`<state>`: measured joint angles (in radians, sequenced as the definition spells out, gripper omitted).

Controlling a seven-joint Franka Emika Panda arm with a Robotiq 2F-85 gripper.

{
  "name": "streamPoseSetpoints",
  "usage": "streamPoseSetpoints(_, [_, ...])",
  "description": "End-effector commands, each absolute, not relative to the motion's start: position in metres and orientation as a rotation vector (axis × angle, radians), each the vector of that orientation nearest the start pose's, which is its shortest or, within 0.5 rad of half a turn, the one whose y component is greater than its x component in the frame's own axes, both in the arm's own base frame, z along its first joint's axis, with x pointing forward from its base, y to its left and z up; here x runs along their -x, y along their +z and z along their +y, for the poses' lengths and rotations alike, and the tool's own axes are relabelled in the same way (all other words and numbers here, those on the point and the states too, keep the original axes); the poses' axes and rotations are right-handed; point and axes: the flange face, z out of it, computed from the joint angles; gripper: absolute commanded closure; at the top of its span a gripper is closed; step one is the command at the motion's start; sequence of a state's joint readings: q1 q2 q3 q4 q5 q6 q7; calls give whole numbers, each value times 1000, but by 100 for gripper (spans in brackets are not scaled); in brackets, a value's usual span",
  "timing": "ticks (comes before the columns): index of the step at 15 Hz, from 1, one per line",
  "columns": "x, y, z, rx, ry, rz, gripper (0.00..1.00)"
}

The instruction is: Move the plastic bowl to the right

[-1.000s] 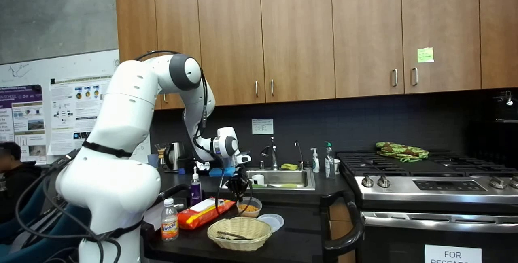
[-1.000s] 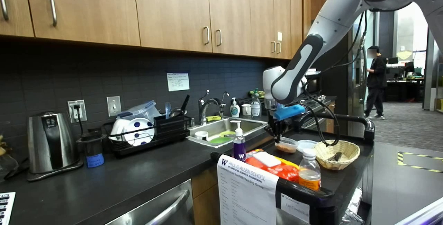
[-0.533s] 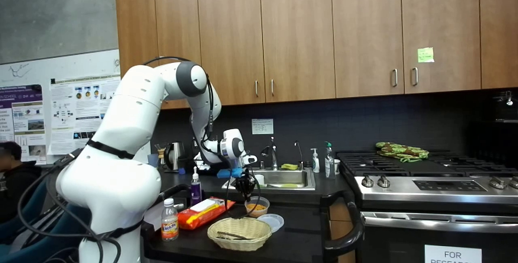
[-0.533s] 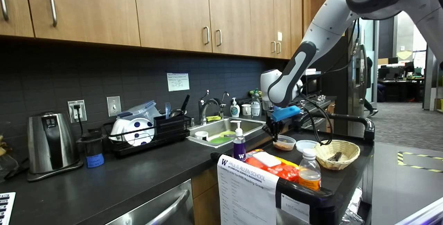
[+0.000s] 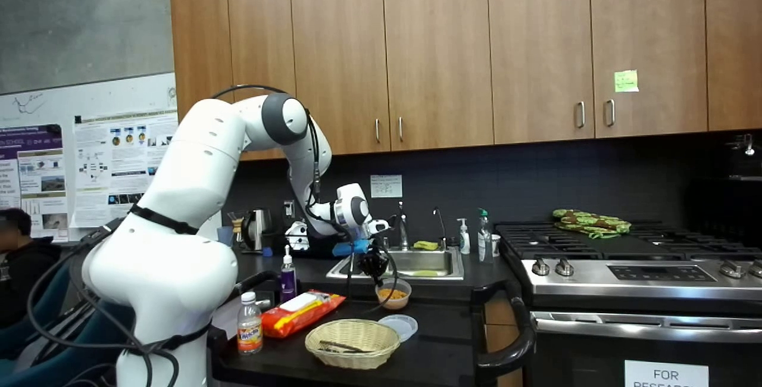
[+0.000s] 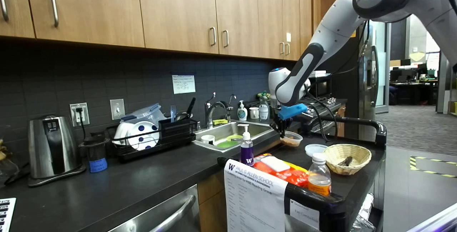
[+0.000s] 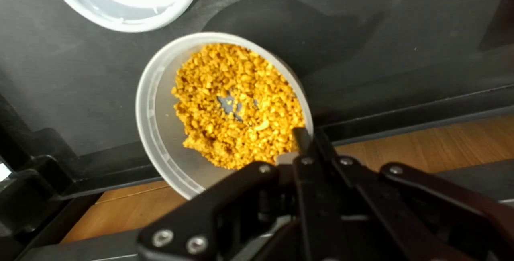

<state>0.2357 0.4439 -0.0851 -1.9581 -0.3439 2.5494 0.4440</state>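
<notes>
Now bowl (image 7: 172, 142) farther from basket (image 5: 352, 361)

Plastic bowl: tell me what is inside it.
The plastic bowl holds golden crumbs, with a dark gap near the middle. Its base beneath them is mostly hidden, and the hand blocks part of one side.

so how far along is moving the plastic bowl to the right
Done: the end effector holds the plastic bowl by its rim. In hand: the rightward move; in an exterior view it and its orange crumbs sit farther right than a second ago, and it looks lifted. Remaining: likely setting it down and letting go; the end effector is still closed on it.
</notes>
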Motion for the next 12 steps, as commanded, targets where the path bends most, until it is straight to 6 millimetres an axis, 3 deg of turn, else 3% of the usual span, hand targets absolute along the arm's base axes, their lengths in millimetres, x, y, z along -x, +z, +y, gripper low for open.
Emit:
streamPoseSetpoints(1, [-633,278,93,3345,-389,38,99])
streamPoseSetpoints(12, [-638,286,54,3368,-295,205,99])
